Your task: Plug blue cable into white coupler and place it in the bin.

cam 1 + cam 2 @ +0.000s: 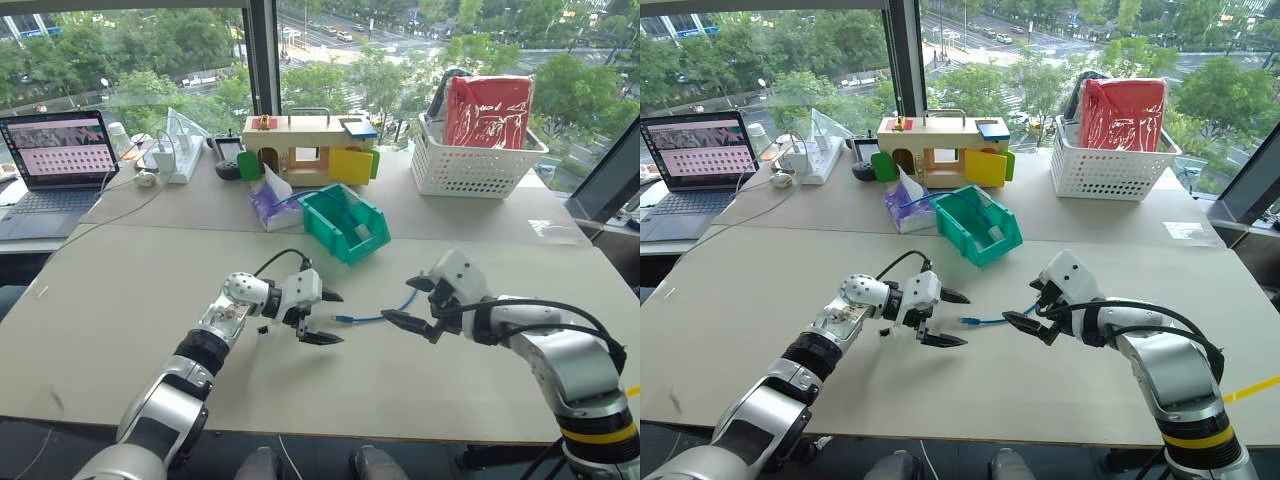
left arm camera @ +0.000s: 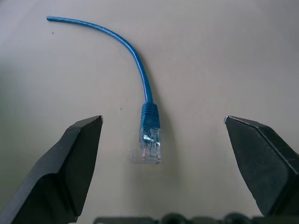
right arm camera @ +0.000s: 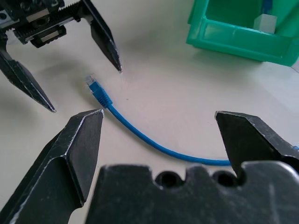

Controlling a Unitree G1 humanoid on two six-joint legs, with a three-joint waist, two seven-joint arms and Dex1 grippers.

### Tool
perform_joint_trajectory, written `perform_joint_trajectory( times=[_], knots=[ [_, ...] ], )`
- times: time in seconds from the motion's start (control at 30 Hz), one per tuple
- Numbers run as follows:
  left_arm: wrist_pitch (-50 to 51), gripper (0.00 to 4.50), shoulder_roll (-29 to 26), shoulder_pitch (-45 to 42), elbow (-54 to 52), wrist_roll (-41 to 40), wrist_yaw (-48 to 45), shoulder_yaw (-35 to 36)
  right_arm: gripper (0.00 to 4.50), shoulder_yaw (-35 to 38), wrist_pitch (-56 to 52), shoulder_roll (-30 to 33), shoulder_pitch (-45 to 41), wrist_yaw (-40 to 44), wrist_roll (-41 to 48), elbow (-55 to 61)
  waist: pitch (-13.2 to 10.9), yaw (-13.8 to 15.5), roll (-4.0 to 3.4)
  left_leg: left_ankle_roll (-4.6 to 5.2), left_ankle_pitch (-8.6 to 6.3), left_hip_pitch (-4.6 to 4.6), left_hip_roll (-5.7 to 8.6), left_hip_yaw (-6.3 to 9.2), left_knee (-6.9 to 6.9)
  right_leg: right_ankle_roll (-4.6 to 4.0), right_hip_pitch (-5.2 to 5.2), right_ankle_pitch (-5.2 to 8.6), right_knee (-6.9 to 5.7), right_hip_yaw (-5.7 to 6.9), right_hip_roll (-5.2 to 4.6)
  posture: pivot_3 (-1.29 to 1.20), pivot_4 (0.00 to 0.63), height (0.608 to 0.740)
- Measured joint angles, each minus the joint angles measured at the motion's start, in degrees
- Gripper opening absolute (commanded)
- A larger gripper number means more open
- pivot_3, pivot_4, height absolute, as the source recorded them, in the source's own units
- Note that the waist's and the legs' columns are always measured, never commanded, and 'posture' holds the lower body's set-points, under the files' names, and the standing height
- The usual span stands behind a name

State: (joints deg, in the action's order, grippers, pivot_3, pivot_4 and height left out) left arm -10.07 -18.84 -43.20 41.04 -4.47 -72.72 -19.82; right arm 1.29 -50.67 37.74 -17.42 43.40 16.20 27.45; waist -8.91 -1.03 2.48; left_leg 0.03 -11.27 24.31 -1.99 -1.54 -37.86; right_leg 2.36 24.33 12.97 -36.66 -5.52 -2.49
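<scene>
The blue cable (image 1: 375, 318) lies loose on the beige table, and its clear plug end (image 2: 150, 140) points at my left gripper. My left gripper (image 1: 338, 318) is open, with its jaws standing either side of that plug and not touching it. My right gripper (image 1: 400, 300) is open too and hovers over the cable's other half (image 3: 140, 135), facing the left gripper (image 3: 85, 89). Behind them stands the teal bin (image 1: 345, 222). Inside the bin sits a white coupler (image 3: 265, 23) with a bit of blue strand by it.
At the back right stands a white lattice basket (image 1: 470, 165) holding a red bag. A wooden toy house (image 1: 305, 148) and a purple tissue pack (image 1: 272, 205) sit behind the bin. A laptop (image 1: 55, 150) and a white power strip (image 1: 185, 150) are at the far left.
</scene>
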Motion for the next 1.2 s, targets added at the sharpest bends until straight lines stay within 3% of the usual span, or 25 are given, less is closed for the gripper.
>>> perform_joint_trajectory(
  times=[0.17, 0.27, 0.47, 0.63, 0.8, 0.87, 0.97, 1.03, 1.1, 1.2],
  knots=[
    [-1.2, 4.50, 1.4, -1.9, 4.0, 1.0, 0.0, 0.4, 4.44, 0.2, -0.1, 0.2, 0.1, -0.3, 2.2, 1.5, 0.0, 0.1, 0.00, 0.00, 0.00, -0.01, 0.01, 0.02, -0.01, 0.13, -0.04, 0.07, 0.00, 0.01, -0.01, 0.00, 0.150, 0.740],
    [-1.9, 3.84, 1.7, -2.7, 5.8, 1.5, 0.2, 0.6, 4.50, 0.2, -0.1, 1.2, -0.1, -0.6, 2.7, 1.6, 0.0, 0.1, 0.00, 0.00, 0.00, -0.02, 0.01, 0.02, -0.01, 0.13, -0.04, 0.08, 0.00, 0.01, -0.01, 0.00, 0.150, 0.740],
    [-5.1, 1.58, 1.8, -4.1, 8.7, 3.2, 1.3, 0.7, 4.50, 0.1, -0.2, 2.1, -1.5, -1.2, 3.3, 1.6, 0.0, -0.1, 0.00, 0.00, 0.00, -0.10, 0.00, 0.03, -0.01, 0.29, -0.07, 0.17, -0.06, 0.00, 0.01, 0.00, 0.150, 0.740],
    [-5.3, 0.11, 2.0, -4.1, 9.0, 3.5, 1.1, 0.9, 4.50, -0.2, -2.0, 3.5, -2.1, -1.2, 4.7, 1.6, 0.0, 0.0, 0.00, 0.00, 0.00, -0.10, 0.01, 0.03, -0.02, 0.31, -0.09, 0.18, -0.07, 0.00, 0.00, 0.00, 0.150, 0.740],
    [0.6, 0.07, 2.0, -1.2, 3.0, 1.6, 0.7, 2.8, 4.50, 7.2, -12.6, -1.6, -2.4, -4.2, 12.7, 2.6, 0.0, -0.1, 0.00, 0.00, 0.00, 0.00, -0.02, 0.10, -0.02, 0.02, -0.02, 0.01, -0.09, 0.01, 0.02, 0.00, 0.150, 0.740],
    [6.1, 0.07, 1.9, 1.0, -3.1, -1.1, 0.7, 4.3, 4.50, 14.3, -21.2, -8.9, -2.6, -7.6, 18.0, 4.4, 0.0, -0.1, 0.00, 0.00, 0.00, 0.06, -0.03, 0.19, -0.01, -0.01, 0.00, -0.01, -0.09, 0.07, 0.03, 0.00, 0.150, 0.740],
    [15.8, 0.07, 1.9, 3.1, -15.0, -6.3, 1.8, 7.0, 4.50, 26.7, -34.0, -24.9, -1.0, -12.3, 23.8, 9.5, 0.0, 0.0, -0.02, 0.00, 0.00, 0.17, -0.02, 0.43, -0.01, -0.02, 0.05, 0.00, -0.17, 0.14, 0.06, 0.00, 0.150, 0.740],
    [24.9, 0.07, 1.6, 4.8, -26.8, -11.0, 3.6, 8.9, 4.50, 31.6, -40.2, -35.8, 5.6, -17.1, 28.5, 13.8, 0.1, 0.1, -0.14, 0.00, 0.00, 0.29, 0.06, 0.66, -0.01, 0.03, 0.03, 0.04, -0.21, 0.16, 0.05, 0.00, 0.150, 0.740],
    [30.0, 0.07, 0.8, 6.4, -32.9, -13.6, 4.6, 9.5, 4.50, 34.0, -41.4, -41.5, 9.0, -21.0, 31.2, 15.9, 0.2, -0.1, -0.30, 0.00, 0.00, 0.30, 0.14, 0.62, -0.01, 0.06, 0.03, 0.05, -0.17, 0.08, -0.05, 0.00, 0.150, 0.740],
    [34.7, 0.07, -0.3, 10.3, -40.8, -14.9, 5.6, 8.1, 4.50, 38.2, -41.4, -43.5, 10.2, -28.0, 35.1, 19.8, 0.2, -0.7, -0.39, -0.02, 0.01, 0.11, 0.14, 0.58, -0.08, 0.38, -0.17, 0.17, -0.08, 0.03, -0.06, 0.00, 0.150, 0.740]
  ],
)
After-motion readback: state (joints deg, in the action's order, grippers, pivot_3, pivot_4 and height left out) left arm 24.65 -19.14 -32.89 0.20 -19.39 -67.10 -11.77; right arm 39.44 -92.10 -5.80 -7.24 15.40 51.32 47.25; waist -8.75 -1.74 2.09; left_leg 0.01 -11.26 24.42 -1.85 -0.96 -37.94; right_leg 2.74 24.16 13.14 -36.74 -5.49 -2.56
